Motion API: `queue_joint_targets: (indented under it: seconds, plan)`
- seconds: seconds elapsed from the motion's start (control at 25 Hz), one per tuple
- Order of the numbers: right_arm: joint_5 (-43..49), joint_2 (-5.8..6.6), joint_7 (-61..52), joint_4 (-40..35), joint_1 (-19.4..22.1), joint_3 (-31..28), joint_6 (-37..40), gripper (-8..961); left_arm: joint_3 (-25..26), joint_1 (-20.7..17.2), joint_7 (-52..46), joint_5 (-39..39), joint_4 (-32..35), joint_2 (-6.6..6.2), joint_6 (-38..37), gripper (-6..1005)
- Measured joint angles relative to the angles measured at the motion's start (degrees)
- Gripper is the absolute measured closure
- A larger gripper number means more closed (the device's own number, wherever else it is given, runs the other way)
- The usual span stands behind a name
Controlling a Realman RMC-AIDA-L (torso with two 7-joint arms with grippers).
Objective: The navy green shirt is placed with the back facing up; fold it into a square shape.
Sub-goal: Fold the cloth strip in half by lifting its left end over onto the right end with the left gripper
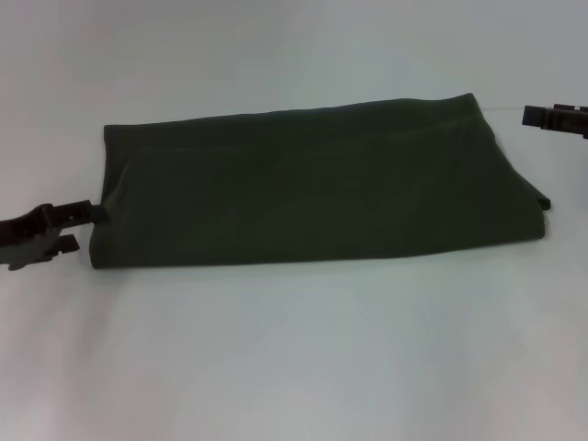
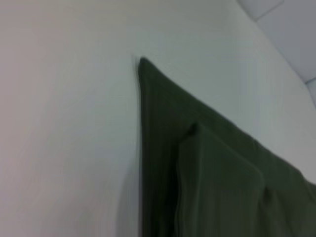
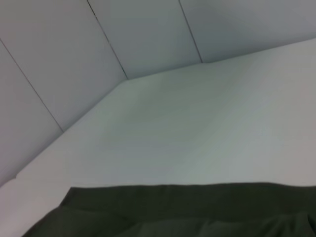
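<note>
The navy green shirt [image 1: 312, 184] lies flat on the white table, folded into a long band that runs left to right, plain side up. My left gripper [image 1: 83, 228] is low at the shirt's left end, open, with its upper finger above the cloth edge and nothing between the fingers. In the left wrist view a corner of the shirt [image 2: 207, 173] shows with a folded layer on top. My right gripper [image 1: 554, 118] pokes in at the far right, just beyond the shirt's back right corner and apart from it. The right wrist view shows the shirt's edge [image 3: 187, 210].
The white table [image 1: 294, 349] spreads wide in front of the shirt and behind it. Pale wall panels [image 3: 123, 34] rise past the table's far edge in the right wrist view.
</note>
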State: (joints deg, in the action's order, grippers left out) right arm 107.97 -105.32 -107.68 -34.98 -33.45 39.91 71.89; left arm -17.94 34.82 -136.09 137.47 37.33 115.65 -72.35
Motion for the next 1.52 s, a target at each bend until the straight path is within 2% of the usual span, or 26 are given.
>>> queue_joint_targets:
  seconds: [0.36, 0.56, 1.0, 1.52]
  plan:
    - [7.2, 0.73, -6.8, 0.0, -1.8, 0.1, 2.1, 167, -1.2, 0.9, 0.1, 0.8, -0.5, -0.1, -0.9, 202]
    - [12.3, 0.53, -9.5, 0.0, -2.7, -0.2, 1.7, 167, -2.1, 0.9, 0.4, 0.9, -0.5, 0.08, 0.5, 202]
    - [12.5, 0.61, -9.2, 0.0, -2.8, -0.5, 1.0, 166, -6.8, 1.3, 0.9, 1.6, -0.5, 0.57, 4.7, 205]
    - [12.7, 0.78, -10.1, 0.0, -2.9, -0.5, -1.0, 167, -7.8, 1.9, 1.6, 2.1, -1.1, 0.54, 6.7, 210]
